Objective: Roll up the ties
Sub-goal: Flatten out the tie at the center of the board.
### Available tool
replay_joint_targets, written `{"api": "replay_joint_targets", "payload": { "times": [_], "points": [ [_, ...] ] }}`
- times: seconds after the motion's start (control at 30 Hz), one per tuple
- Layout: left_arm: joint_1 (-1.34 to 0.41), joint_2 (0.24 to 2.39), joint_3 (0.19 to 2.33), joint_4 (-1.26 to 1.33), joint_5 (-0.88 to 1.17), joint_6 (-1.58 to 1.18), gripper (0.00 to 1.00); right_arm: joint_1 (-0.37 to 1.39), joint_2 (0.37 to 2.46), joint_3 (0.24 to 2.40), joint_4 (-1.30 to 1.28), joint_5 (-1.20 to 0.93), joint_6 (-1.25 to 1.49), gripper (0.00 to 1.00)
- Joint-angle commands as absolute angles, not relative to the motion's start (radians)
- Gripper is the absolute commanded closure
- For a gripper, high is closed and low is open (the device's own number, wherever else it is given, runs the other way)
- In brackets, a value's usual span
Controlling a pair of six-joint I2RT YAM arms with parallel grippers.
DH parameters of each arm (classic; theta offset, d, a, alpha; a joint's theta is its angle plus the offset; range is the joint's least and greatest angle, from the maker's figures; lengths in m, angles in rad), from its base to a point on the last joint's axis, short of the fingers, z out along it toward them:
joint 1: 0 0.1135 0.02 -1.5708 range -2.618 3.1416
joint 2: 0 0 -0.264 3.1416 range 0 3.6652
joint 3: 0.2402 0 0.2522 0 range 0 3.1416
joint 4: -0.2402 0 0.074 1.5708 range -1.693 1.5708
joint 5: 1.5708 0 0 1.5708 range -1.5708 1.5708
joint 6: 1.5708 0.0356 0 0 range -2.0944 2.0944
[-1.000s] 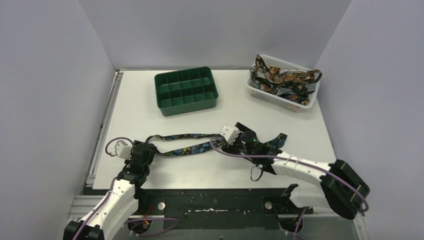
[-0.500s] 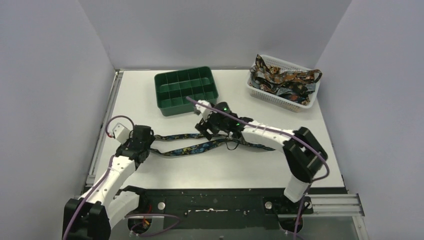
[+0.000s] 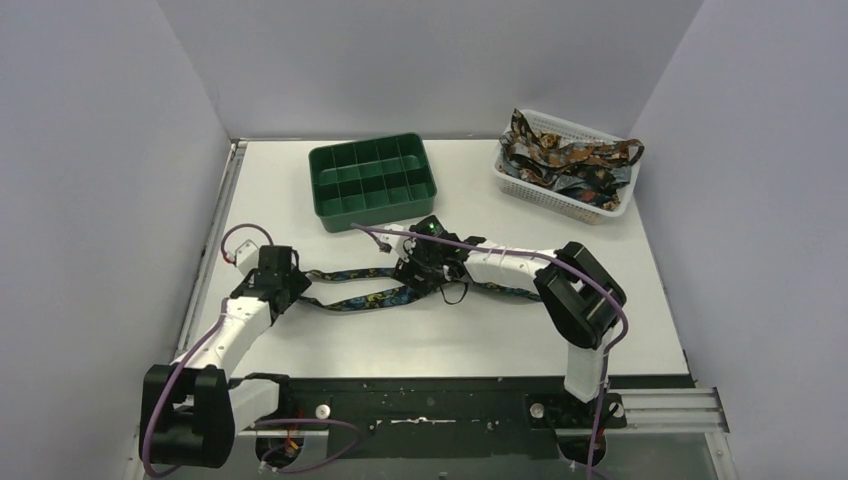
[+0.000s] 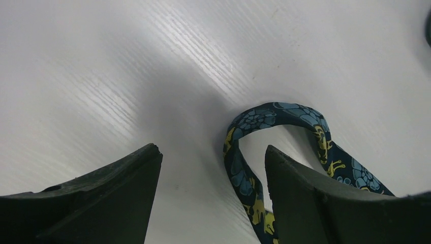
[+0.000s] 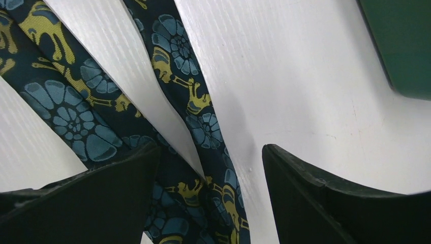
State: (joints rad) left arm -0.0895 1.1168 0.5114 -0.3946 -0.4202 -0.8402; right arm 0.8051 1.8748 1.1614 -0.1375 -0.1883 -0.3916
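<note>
One tie, dark navy with blue and yellow flowers, lies folded in two strands across the middle of the table. My left gripper is open at its left end. In the left wrist view the tie's folded loop lies just ahead of the open left gripper, with one strand running by the right finger. My right gripper is open, low over the tie's middle. In the right wrist view both strands meet between the open right gripper's fingers. More ties fill the basket.
A green compartment tray stands at the back centre, close behind my right gripper; its corner shows in the right wrist view. A white mesh basket sits at the back right. Walls close the table on three sides.
My right arm shifted a little to the left, over the tie. My left gripper stayed at the tie's left end. The tie's right part now lies straighter.
</note>
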Motion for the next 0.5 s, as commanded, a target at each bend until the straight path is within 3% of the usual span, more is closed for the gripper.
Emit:
{"api": "replay_joint_targets", "payload": {
  "times": [0.0, 0.23, 0.4, 0.47],
  "points": [
    [-0.082, 1.126, 0.553, -0.298, -0.372, -0.775, 0.28, 0.781, 1.849, 1.175, -0.114, -0.217, -0.403, 0.25],
    [-0.071, 1.204, 0.584, -0.270, -0.393, -0.732, 0.39, 0.728, 1.896, 1.165, -0.142, -0.164, -0.424, 0.36],
    [-0.069, 1.274, 0.605, -0.254, -0.367, -0.712, 0.55, 0.715, 1.881, 1.146, -0.092, -0.177, -0.436, 0.42],
    [-0.069, 1.285, 0.602, -0.234, -0.352, -0.701, 0.64, 0.716, 1.875, 1.138, -0.067, -0.200, -0.439, 0.52]
  ]
}}
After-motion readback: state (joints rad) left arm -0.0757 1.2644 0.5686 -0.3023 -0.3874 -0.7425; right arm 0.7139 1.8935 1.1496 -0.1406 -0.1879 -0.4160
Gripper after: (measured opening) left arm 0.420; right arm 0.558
